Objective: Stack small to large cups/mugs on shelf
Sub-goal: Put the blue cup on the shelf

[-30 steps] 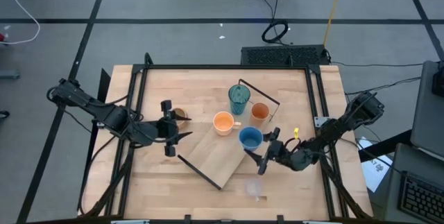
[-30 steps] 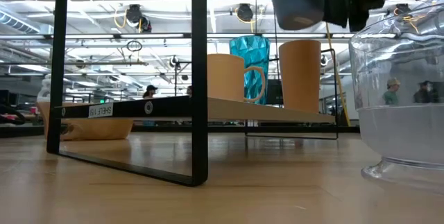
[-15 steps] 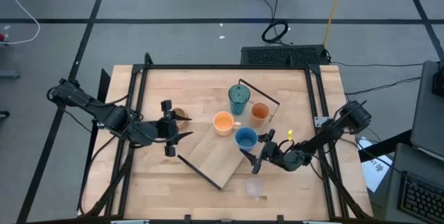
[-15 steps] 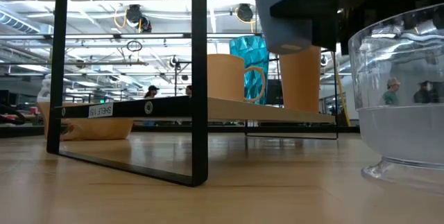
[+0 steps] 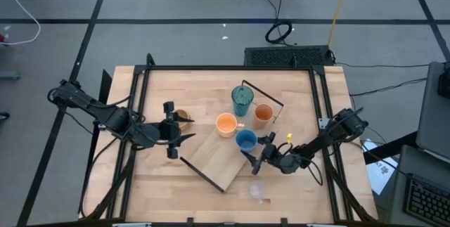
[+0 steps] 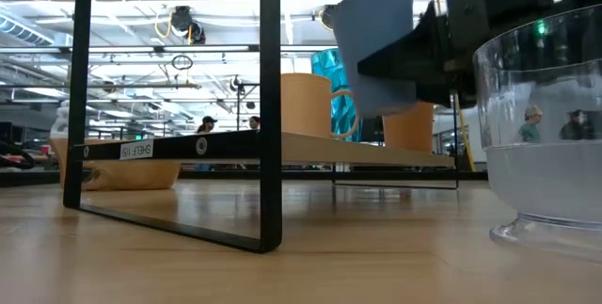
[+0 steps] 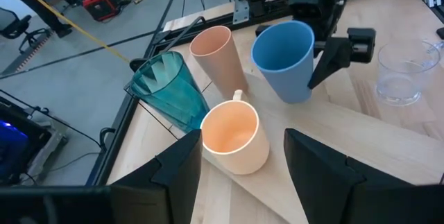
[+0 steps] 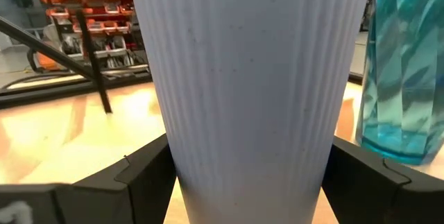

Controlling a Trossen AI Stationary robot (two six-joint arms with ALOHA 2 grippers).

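My right gripper is shut on the small blue cup, held in the air over the right end of the light-wood shelf. On the shelf stand the orange handled mug, the teal tumbler and the orange cup, each on its base. The clear cup stands on the table near the front edge. The tan mug sits on the table left of the shelf. My left gripper is open and empty beside the tan mug. My right gripper pinches the blue cup's ribbed side wall between its two fingers, one on each side of the lower half. The fingers come nearly level from the table's right. The cup is lifted clear above the shelf board, mouth up, slightly tilted.
The shelf's black metal rails rise at both ends of the board. The clear cup stands close to the low camera. Bare tabletop lies at the near left and far left.
My right gripper has moved toward the table's left edge and come down with the blue cup, closer to the orange mug and the shelf board. The cup stays clear of the board and is now slightly tilted.
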